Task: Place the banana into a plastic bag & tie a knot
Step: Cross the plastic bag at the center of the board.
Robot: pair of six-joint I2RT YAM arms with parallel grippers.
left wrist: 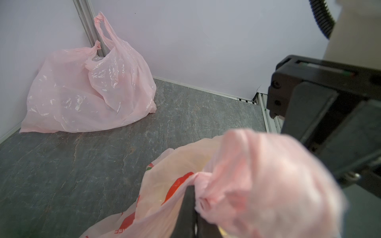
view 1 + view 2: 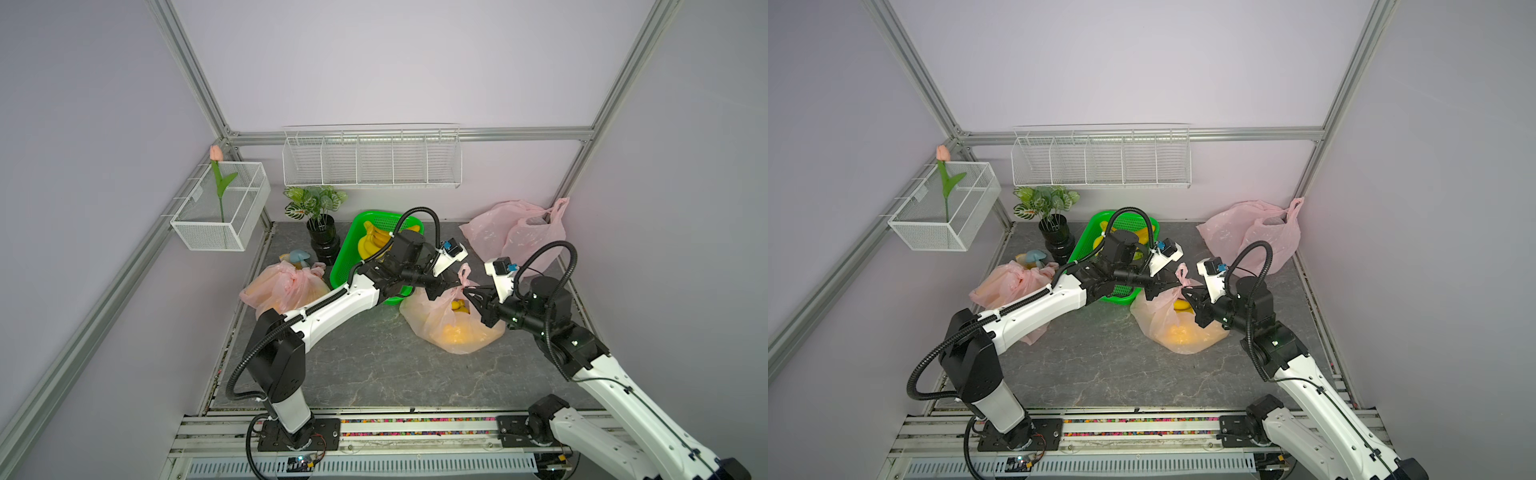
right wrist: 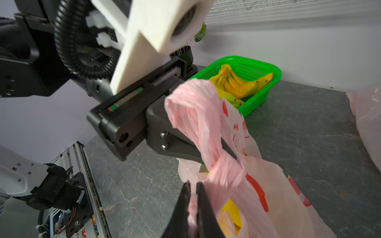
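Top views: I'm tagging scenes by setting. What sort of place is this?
Probably a robot test cell: bare panels in an aluminium frame, arms mounted on a rail, staged props like the banana basket.

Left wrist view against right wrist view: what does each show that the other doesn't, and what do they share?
Only left wrist: the spare pink bag shown whole, slumped in the corner. The right wrist view only clips its edge.
Only right wrist: the green basket of bananas, and the right gripper shut on the twisted handles.
Both: the filled bag on the tabletop, and the left gripper shut on those handles.
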